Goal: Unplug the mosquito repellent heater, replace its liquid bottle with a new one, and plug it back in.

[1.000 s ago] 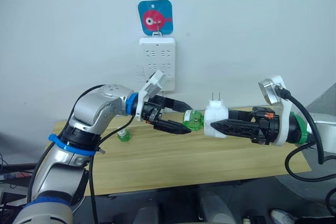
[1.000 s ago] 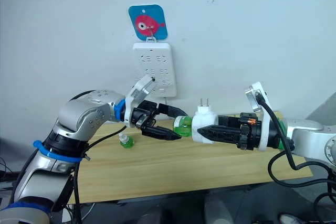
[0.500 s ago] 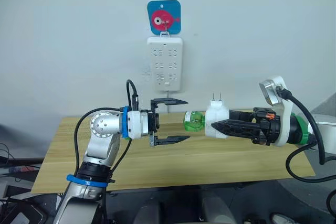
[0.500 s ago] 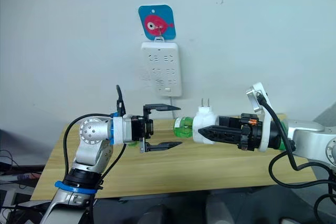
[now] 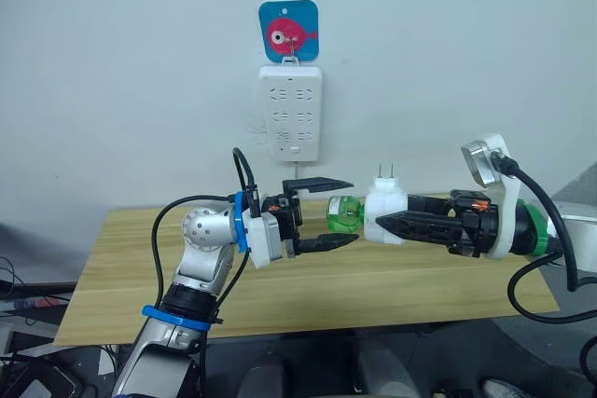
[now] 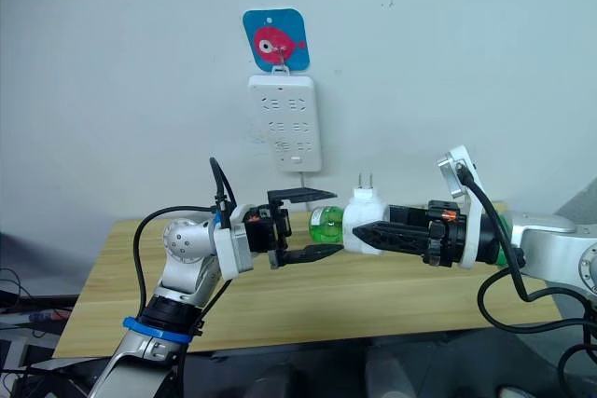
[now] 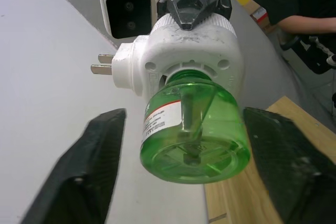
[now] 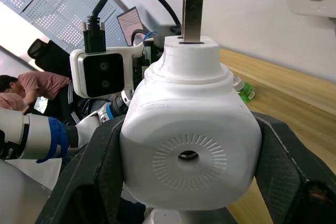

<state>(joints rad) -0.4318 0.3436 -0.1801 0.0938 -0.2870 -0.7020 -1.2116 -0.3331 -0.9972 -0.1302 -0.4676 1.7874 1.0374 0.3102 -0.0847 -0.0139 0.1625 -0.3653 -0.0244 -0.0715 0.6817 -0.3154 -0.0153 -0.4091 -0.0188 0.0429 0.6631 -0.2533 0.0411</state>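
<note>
Two claws met above the counter [image 5: 392, 286]: right claw [image 5: 384, 223] clamped the heater [image 5: 383, 212]; left claw [image 5: 347, 212], spread wide, flanked its green bottle [image 5: 344, 213]. Socket strip [image 5: 290, 111] hung at 11 o'clock.

Bottle [image 5: 344, 214]: held in the air above the counter [image 5: 392, 281], open air around it.
Left gripper [image 5: 338, 212]: fingers spread above and below the bottle, apart from it.
Far side: heater [image 5: 383, 212] and right gripper [image 5: 387, 224] block.
Behind: wall, strip [image 5: 291, 111] higher up.

Lab: test bench [image 5: 392, 291], wall socket strip [image 5: 290, 111]
</note>
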